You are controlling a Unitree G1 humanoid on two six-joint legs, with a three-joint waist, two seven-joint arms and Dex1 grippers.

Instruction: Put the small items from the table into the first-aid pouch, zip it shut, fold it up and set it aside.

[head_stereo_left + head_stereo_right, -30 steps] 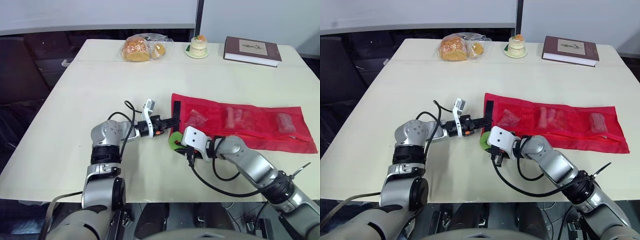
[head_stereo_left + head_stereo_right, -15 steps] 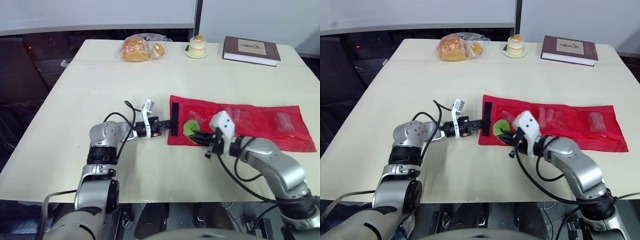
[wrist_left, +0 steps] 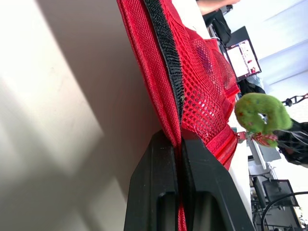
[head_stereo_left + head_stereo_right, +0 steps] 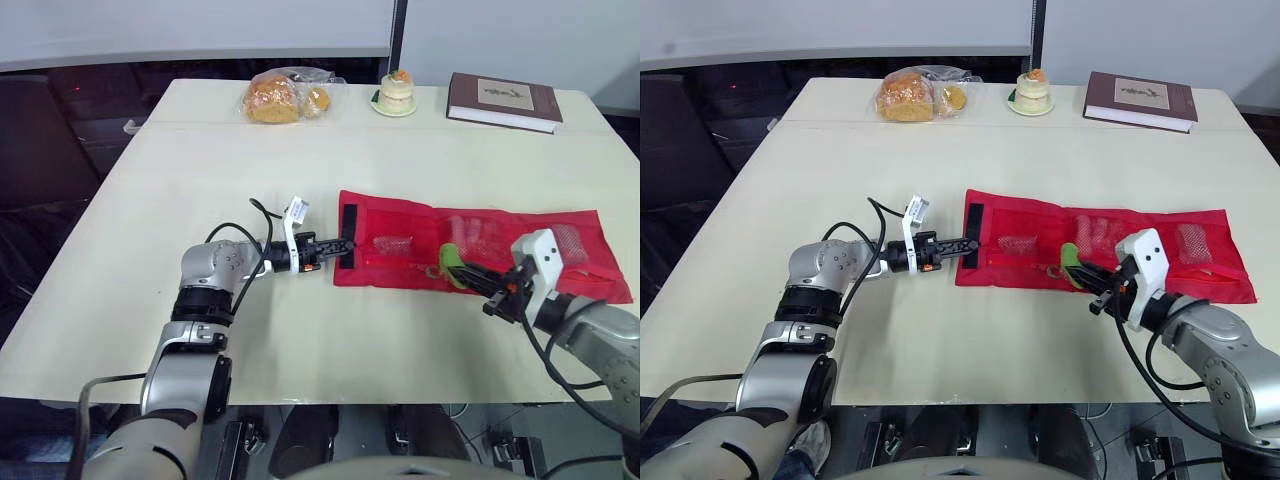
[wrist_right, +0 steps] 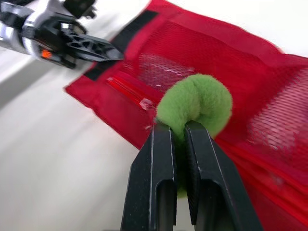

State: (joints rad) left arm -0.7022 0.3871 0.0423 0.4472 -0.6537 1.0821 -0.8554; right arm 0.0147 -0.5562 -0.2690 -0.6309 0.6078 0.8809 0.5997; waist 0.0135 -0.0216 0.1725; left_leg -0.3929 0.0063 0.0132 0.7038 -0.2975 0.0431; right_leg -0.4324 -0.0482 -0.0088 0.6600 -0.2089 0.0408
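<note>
The red mesh first-aid pouch (image 4: 500, 240) lies flat across the right half of the cream table (image 4: 200, 170), with small items showing through its pockets. My left gripper (image 4: 345, 250) is shut on the pouch's left end, beside its black strap (image 3: 166, 57). My right gripper (image 4: 462, 270) is shut on a fuzzy green ring (image 5: 197, 103), held just above the pouch's front edge near its middle. The green ring (image 4: 449, 262) also shows in the left wrist view (image 3: 262, 111). A zipper line (image 5: 130, 91) runs along the pouch's front pocket.
At the table's far edge sit a bag of bread (image 4: 283, 95), a small cake on a plate (image 4: 397, 93) and a brown book (image 4: 505, 100). Apart from the bread and my left arm, the left half of the table is bare.
My right gripper has carried the green ring rightward, from beside the pouch's left end to over its middle front edge. The left gripper has kept its hold on the pouch.
</note>
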